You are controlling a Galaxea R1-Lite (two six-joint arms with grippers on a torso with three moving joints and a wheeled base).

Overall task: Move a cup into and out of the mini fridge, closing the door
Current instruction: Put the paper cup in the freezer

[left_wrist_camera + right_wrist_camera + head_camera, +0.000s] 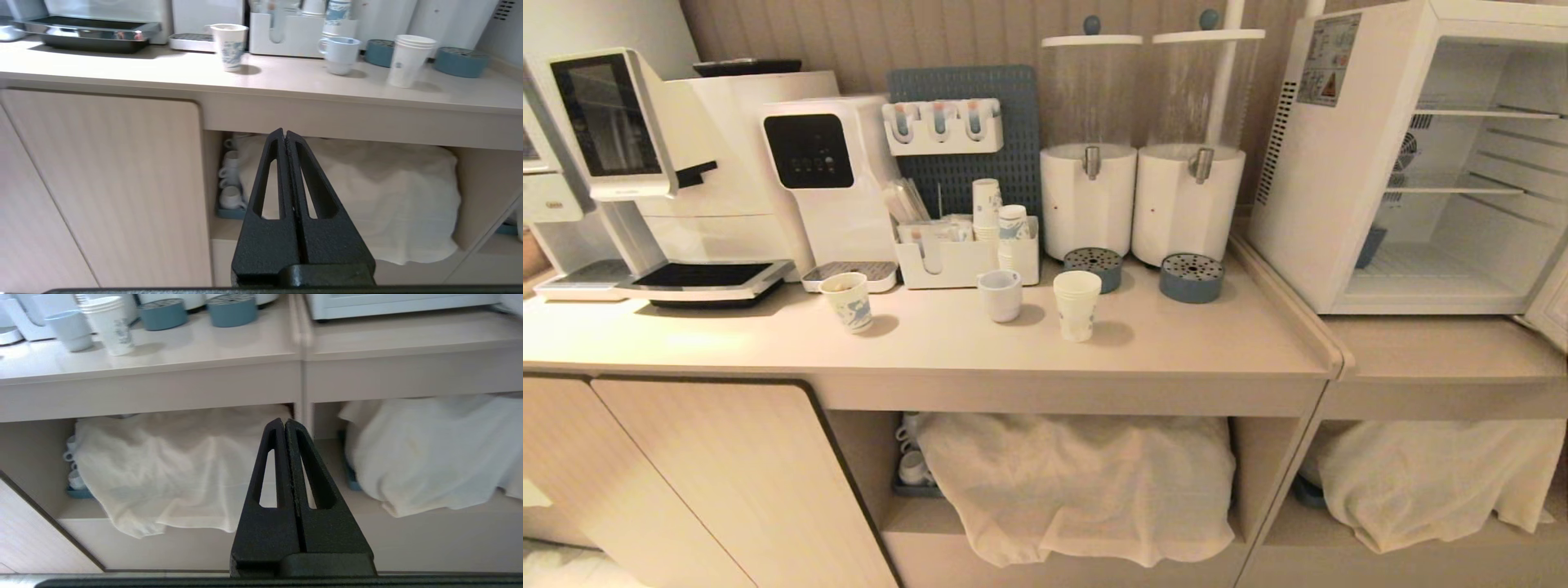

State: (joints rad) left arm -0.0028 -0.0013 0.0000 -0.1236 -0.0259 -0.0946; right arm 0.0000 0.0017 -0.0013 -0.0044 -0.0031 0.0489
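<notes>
The cup, white with layered rims, stands upright on the counter in front of the left dispenser; it also shows as the cup and the cup in the wrist views. The mini fridge stands at the right on a lower counter, its inside with wire shelves showing. The door is swung open, with only an edge of it in view at the far right. My left gripper and right gripper are both shut and empty, held low in front of the cabinet, below counter height. Neither arm appears in the head view.
A shorter printed paper cup and a white mug stand left of the cup. Behind are two drink dispensers, blue drip trays, an organiser with cup stacks and coffee machines. White cloths cover the lower shelves.
</notes>
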